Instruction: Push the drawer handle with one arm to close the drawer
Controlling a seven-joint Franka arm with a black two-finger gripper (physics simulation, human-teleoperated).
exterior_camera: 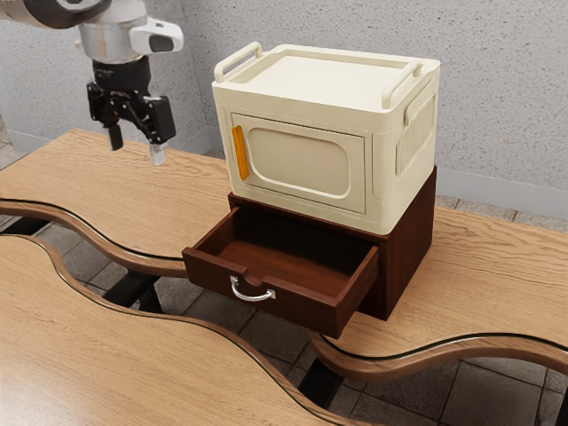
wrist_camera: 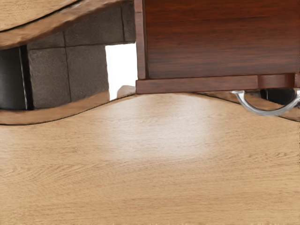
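Near slab [exterior_camera: 89,342]: pale wood, wavy edge, lower left of the exterior view
Far slab [exterior_camera: 497,275]: matching wood, beyond a gap
Room: speckled grey walls [exterior_camera: 311,25], dark floor tiles [exterior_camera: 484,395]
Cream cabinet [exterior_camera: 306,164]: on the brown drawer box [exterior_camera: 413,248], right of centre
Drawer [exterior_camera: 302,307]: standing open, centre
Silver handle [exterior_camera: 253,297]: on its front; right edge, wrist view
Gripper [exterior_camera: 137,147]: exterior view's upper left, fingers apart

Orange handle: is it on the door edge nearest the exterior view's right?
No, the orange handle sits on the cream door, toward the exterior view's left.
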